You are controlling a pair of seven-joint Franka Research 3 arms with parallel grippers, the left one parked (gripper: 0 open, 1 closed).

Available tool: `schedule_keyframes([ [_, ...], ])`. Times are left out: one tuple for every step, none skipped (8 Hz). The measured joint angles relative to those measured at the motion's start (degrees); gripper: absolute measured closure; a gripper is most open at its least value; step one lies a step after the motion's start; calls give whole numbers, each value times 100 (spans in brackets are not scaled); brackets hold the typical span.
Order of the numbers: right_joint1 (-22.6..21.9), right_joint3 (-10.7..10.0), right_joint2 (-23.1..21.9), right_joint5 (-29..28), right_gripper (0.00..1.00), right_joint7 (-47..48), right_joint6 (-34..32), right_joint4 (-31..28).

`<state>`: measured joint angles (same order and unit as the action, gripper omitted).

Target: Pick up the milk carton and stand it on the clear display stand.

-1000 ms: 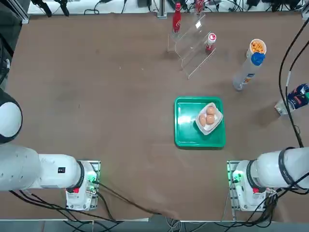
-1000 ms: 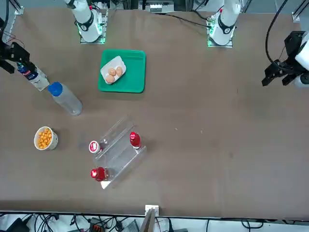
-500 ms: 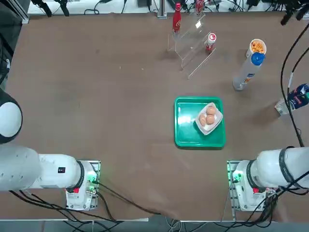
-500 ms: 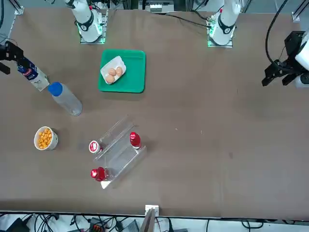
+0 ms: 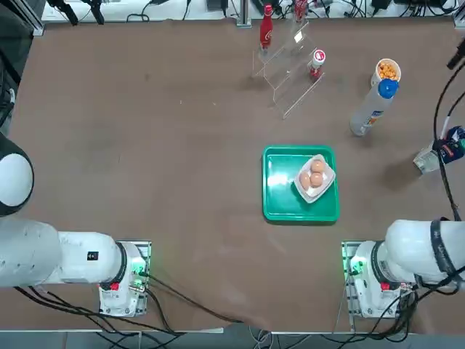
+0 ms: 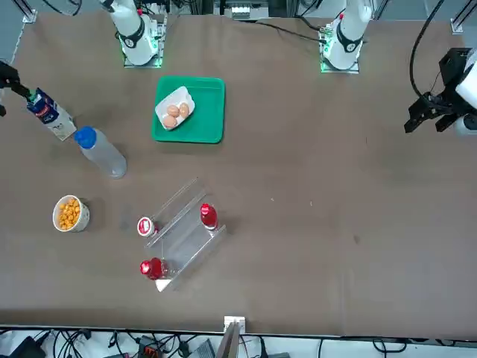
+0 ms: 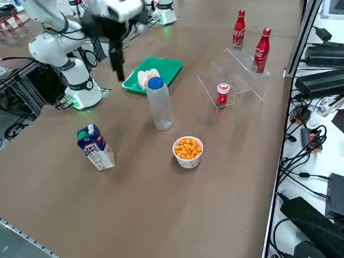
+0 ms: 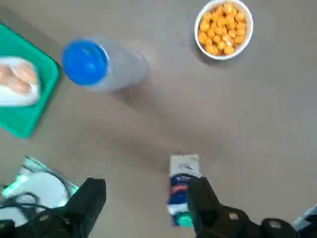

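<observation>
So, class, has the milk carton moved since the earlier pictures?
No; in the front view the milk carton lies just as far from the green tray.

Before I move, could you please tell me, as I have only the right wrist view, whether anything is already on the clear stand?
Observer: Yes, the right side view shows two red bottles and a small red-and-white container on the stand.
Operator: Thank you. Is the carton lying down or upright?
Observer: From the side, the carton stands upright on the table, gabled top up.
Operator: And is the right gripper down beside it?
Observer: No, the side view shows it raised above the table, apart from the carton.
</observation>
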<state>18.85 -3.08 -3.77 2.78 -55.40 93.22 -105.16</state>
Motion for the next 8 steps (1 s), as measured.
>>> schedule_keyframes([
  [188, 0, -194, 101, 0, -275, 442, -507],
  [387, 1, -438, 138, 0, -541, 903, -1070],
  [594, 3, -665, 150, 0, -818, 1297, -1581],
  [801, 2, -808, 152, 0, -1058, 1613, -1974],
  [986, 4, -872, 153, 0, -1207, 1919, -2282],
  [1173, 4, -885, 154, 0, -1300, 2253, -2556],
  [1351, 4, -880, 155, 0, -1419, 2576, -2798],
  [1513, 3, -874, 156, 0, -1538, 2828, -2995],
])
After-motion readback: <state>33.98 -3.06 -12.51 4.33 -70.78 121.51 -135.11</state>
